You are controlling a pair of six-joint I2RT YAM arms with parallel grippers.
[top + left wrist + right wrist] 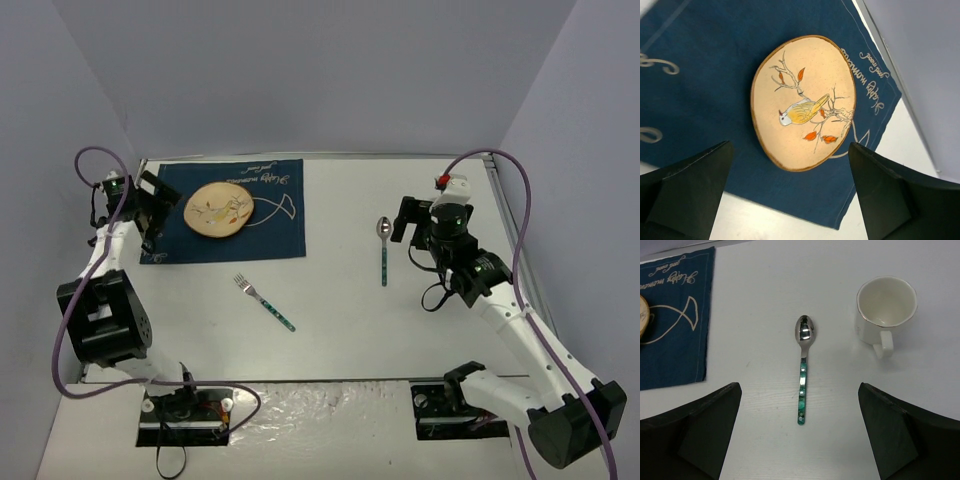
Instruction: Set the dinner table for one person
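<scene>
In the overhead view, the white counter (400, 330) fills the middle of the frame, with both arm bases at its bottom edge. A dark blue cloth mat (270, 235) with a fish outline and pale script is laid flat on the upper left part of the counter. A tan plate (219, 210) painted with a yellow bird on a branch is set on the mat, toward its upper middle.

The left tool (150, 215) is held over the left edge of the mat, just left of the plate. In the left wrist view the left tool (790, 146) is seen spread wide, with nothing gripped between its dark fingers (690, 190). The plate (804, 102) and the mat (705, 75) are seen beyond them.

A fork (265, 302) with a patterned teal handle lies diagonally on the bare counter below the mat, tines toward the upper left. A spoon (384, 250) with a similar handle lies right of centre, bowl toward the top of the frame.

The right tool (410, 225) is positioned just right of the spoon. In the right wrist view the right tool (799, 385) is spread wide and empty, with the spoon (803, 370) lying in line between its fingers (700, 430). A white mug (886, 302) with a thin gold rim stands upright at the upper right, its handle pointing toward the bottom of the frame.
</scene>
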